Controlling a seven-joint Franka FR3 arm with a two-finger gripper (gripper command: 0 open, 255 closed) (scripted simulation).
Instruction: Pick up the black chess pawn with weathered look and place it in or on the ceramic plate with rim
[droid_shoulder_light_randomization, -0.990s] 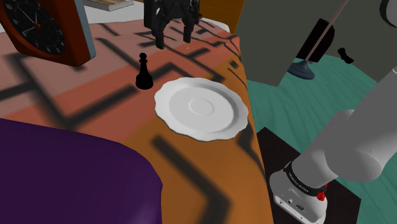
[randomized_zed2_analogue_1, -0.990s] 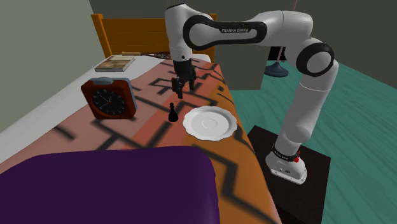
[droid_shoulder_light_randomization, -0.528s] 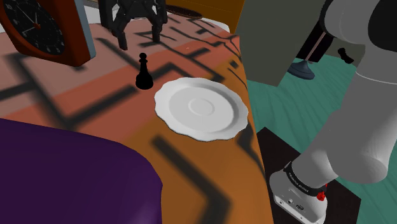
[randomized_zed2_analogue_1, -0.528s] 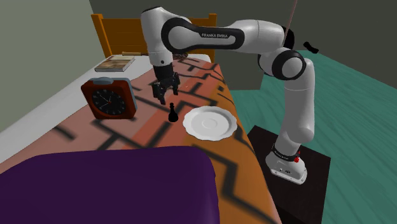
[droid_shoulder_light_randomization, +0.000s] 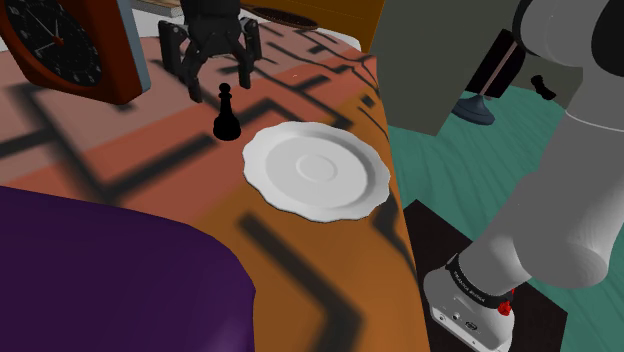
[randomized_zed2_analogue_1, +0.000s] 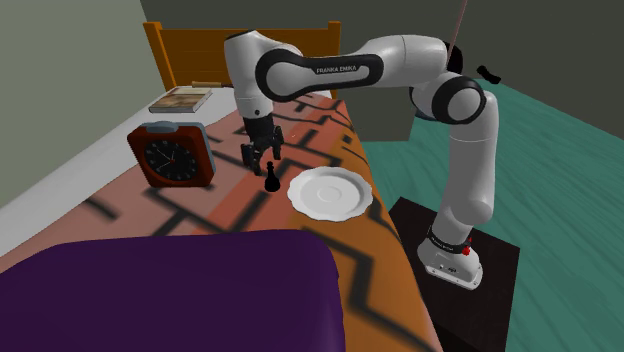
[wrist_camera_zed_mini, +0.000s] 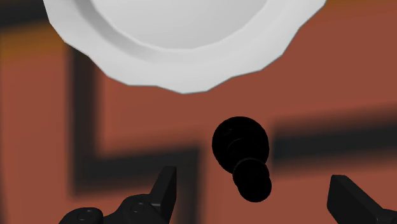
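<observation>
A black chess pawn (droid_shoulder_light_randomization: 226, 115) stands upright on the orange and red patterned bedspread, just off the white scalloped plate's (droid_shoulder_light_randomization: 268, 150) rim on the shoulder view's left. My black gripper (droid_shoulder_light_randomization: 220, 80) hangs open right above and slightly behind the pawn, fingers pointing down, touching nothing. From the second exterior view, the gripper (randomized_zed2_analogue_1: 258, 162) hovers over the pawn (randomized_zed2_analogue_1: 271, 178), with the plate (randomized_zed2_analogue_1: 345, 205) to its right. Looking along the hand, the pawn (wrist_camera_zed_mini: 240, 147) stands below the gap of the gripper (wrist_camera_zed_mini: 251, 178), a finger (wrist_camera_zed_mini: 164, 189) wide on either side, and the plate (wrist_camera_zed_mini: 184, 70) lies beyond.
A red-framed clock (randomized_zed2_analogue_1: 172, 155) stands on the bed beyond the pawn, a book (randomized_zed2_analogue_1: 182, 99) lies near the wooden headboard (randomized_zed2_analogue_1: 200, 45). A purple blanket (droid_shoulder_light_randomization: 100, 270) covers the near end. The bed's edge drops to a teal floor (droid_shoulder_light_randomization: 480, 170) beside the stand.
The gripper swung from over the plate's far side to the shoulder view's left, then came down close above the pawn. It stayed open. Pawn and plate have not moved.
</observation>
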